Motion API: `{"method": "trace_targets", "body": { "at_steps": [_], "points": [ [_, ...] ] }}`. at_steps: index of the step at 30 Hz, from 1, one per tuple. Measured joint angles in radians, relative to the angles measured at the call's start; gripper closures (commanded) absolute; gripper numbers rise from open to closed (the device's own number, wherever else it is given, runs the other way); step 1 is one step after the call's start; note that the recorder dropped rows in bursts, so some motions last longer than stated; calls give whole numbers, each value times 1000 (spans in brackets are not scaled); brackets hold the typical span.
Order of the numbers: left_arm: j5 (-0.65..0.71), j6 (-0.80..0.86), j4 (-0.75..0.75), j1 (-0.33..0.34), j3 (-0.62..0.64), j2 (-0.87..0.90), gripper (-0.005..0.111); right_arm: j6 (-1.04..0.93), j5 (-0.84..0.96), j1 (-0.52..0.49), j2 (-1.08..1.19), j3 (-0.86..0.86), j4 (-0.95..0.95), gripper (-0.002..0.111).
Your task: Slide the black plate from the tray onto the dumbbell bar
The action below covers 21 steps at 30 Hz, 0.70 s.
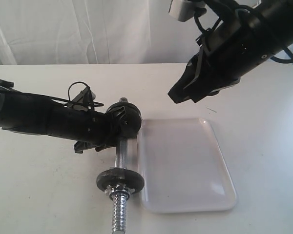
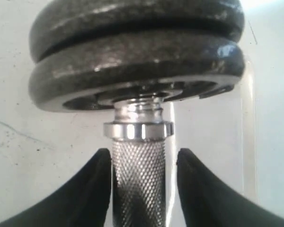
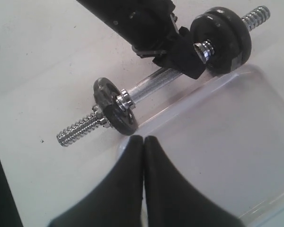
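In the exterior view, the tray (image 1: 219,195) is seen on the white table (image 1: 39,195). The dumbbell bar (image 1: 120,156) is laid on the table just beside the tray's long edge, running from the table's far edge toward its near one. The black plate (image 1: 129,109) is seated on the bar's far end, stacked against a second black disc (image 1: 133,126). A single black disc (image 1: 119,179) is carried at the near end. The bar is straddled by the left gripper (image 1: 118,132) just beside the stacked pair. The right gripper (image 1: 178,97) is held in the air over the tray's far corner, touching nothing.

In the left wrist view, the knurled bar is flanked by the fingertips (image 2: 92,189). A thin light gap is seen on one side, so the jaws are parted and the bar is not clamped.

In the right wrist view, the fingers (image 3: 118,179) are pressed together with nothing between them.
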Motion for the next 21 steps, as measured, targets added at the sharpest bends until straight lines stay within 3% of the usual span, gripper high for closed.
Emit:
{"method": "trace_targets", "body": {
  "at_steps": [21],
  "points": [
    [28,-24,81,15,0,0,57,2,9,0,0,0,0,108]
  ]
}}
